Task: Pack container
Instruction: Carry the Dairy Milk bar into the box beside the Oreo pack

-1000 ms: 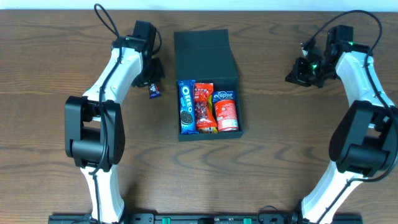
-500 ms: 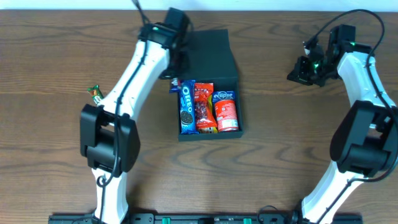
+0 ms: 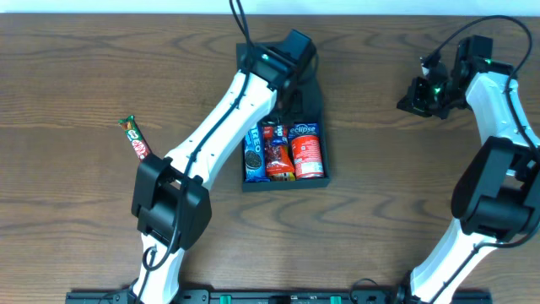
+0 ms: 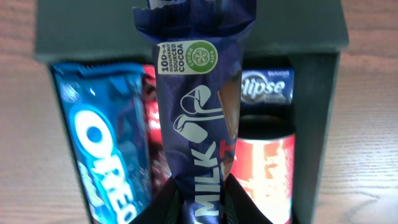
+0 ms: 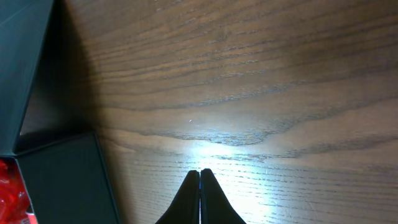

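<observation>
Wood-grain table (image 3: 67, 211); red snack bar (image 3: 135, 142), green end, lying flat on left side.

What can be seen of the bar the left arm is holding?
The bar is a slim snack in a glossy dark blue wrapper. The wrapper carries white "MILK" lettering, a white line drawing and a round green cocoa badge. Its far end is crimped flat. The left fingers pinch its other end, holding it lengthwise over the open box, above the red bag between the Oreo pack and the Eclipse pack. Whether it touches the packs below cannot be told.
</observation>
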Controlling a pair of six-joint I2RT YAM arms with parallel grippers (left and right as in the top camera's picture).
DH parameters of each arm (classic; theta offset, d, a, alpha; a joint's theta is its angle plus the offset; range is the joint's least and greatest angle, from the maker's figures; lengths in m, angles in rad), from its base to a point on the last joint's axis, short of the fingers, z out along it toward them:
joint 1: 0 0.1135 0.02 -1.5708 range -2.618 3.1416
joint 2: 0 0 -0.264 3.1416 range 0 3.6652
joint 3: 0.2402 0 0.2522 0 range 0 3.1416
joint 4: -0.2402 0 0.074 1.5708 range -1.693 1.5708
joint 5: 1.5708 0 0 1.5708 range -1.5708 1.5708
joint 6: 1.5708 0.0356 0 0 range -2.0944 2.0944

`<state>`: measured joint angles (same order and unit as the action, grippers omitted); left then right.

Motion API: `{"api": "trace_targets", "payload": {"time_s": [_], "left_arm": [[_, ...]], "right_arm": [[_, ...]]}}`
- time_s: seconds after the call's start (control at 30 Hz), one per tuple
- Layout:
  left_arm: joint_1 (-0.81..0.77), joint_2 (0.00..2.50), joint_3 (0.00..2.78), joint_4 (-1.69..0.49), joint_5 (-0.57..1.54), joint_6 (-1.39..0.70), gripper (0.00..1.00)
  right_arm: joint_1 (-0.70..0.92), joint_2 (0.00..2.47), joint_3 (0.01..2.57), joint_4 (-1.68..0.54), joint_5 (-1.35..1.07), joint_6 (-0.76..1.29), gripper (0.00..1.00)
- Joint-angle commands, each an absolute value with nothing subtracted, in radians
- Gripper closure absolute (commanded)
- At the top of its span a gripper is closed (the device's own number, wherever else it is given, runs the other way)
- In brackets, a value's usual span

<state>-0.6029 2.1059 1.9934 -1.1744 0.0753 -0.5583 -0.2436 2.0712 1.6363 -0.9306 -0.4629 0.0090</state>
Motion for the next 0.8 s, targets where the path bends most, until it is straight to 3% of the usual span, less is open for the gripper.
{"api": "trace_targets", "payload": {"time_s": [0.0, 0.6, 0.67, 0.77], "left_arm": [[-0.609, 2.120, 1.998, -1.198, 0.072, -0.630, 0.81], [-0.609, 2.120, 1.867, -1.151, 0.071, -0.628, 0.79], [-0.609, 2.120, 1.867, -1.153, 0.072, -0.628, 0.73], [-0.609, 2.120, 1.867, -1.159, 0.072, -0.628, 0.57]], "right_arm": [[-0.252, 2.070, 1.651, -0.934, -0.471, -0.017, 0.97], [-0.252, 2.070, 1.651, -0.935, -0.471, -0.016, 0.97], [-0.252, 2.070, 1.651, -0.936, -0.471, -0.016, 0.97], [-0.252, 2.070, 1.651, -0.936, -0.471, -0.016, 0.97]]}}
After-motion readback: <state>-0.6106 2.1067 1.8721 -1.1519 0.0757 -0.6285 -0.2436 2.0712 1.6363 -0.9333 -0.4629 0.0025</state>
